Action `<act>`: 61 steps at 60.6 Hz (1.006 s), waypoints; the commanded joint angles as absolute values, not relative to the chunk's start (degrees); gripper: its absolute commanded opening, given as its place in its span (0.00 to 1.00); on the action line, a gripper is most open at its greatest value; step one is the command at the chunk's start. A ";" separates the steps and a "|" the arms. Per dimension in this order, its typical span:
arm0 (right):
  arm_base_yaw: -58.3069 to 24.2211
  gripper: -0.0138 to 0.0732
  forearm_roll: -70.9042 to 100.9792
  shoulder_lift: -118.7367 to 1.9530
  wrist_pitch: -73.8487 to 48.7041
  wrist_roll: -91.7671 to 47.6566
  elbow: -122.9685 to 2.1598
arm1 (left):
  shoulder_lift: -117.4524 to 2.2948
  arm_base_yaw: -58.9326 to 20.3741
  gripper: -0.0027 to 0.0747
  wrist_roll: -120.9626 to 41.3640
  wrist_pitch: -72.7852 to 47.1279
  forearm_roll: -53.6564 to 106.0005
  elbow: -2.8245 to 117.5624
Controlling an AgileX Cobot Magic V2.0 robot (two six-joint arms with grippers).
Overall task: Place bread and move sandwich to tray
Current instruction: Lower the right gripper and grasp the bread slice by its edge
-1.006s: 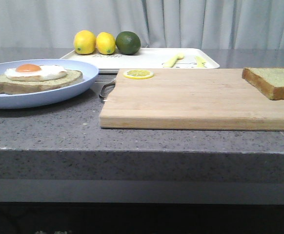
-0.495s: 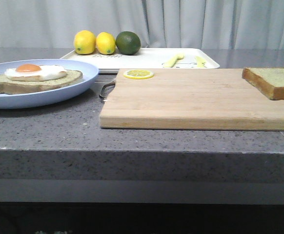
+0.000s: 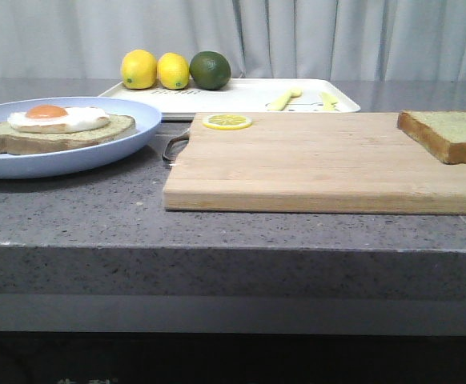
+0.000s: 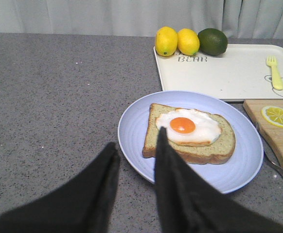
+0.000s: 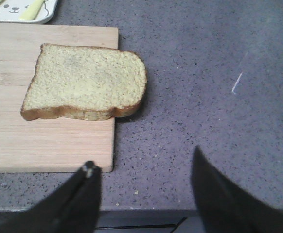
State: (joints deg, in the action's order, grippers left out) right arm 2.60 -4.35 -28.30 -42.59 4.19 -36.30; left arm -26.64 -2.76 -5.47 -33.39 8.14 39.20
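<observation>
Beyond the fingers [image 5: 90,182], the bread [image 5: 85,82]

Matt wooden cutting board [image 3: 321,160] on speckled, seemingly stone counter [image 3: 73,208].

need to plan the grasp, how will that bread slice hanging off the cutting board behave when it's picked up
The bread looks thick and crusted, so it probably holds its shape rather than flopping. Its porous face suggests it is light and squashes under a hard pinch. One end overhangs the cutting board, so a downward press there might tip it; the open right gripper could use that free edge.
</observation>
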 commanded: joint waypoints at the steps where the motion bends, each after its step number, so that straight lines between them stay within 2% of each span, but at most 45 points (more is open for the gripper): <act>1: 2.93 0.91 -5.43 -29.02 -39.02 4.33 -38.04 | -27.41 -2.66 0.60 -5.09 -29.04 8.19 40.68; 5: 2.93 0.92 -5.43 -29.02 -39.16 4.33 -38.04 | -27.41 -2.66 0.65 -5.09 -29.04 8.19 40.68; 23: 2.93 0.90 -0.41 -32.96 -41.86 4.27 -42.40 | -27.41 -2.66 0.60 -5.09 -29.04 8.19 40.68; 45: 2.80 0.90 4.89 -53.94 -63.73 -4.50 -58.77 | -27.41 -4.58 0.58 -5.09 -29.29 8.19 40.68; 55: 3.89 0.90 6.05 -60.67 -66.04 -6.00 -62.92 | -27.41 -7.97 0.58 -5.09 -29.29 8.07 40.68; 61: 8.40 0.90 7.69 -63.53 -66.27 -7.30 -63.78 | -27.41 -10.20 0.58 -5.09 -29.29 7.84 40.68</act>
State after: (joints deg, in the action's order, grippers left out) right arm 5.02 6.37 -62.22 -67.22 -5.48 -61.27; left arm -26.64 -8.43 -5.47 -33.39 7.70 39.20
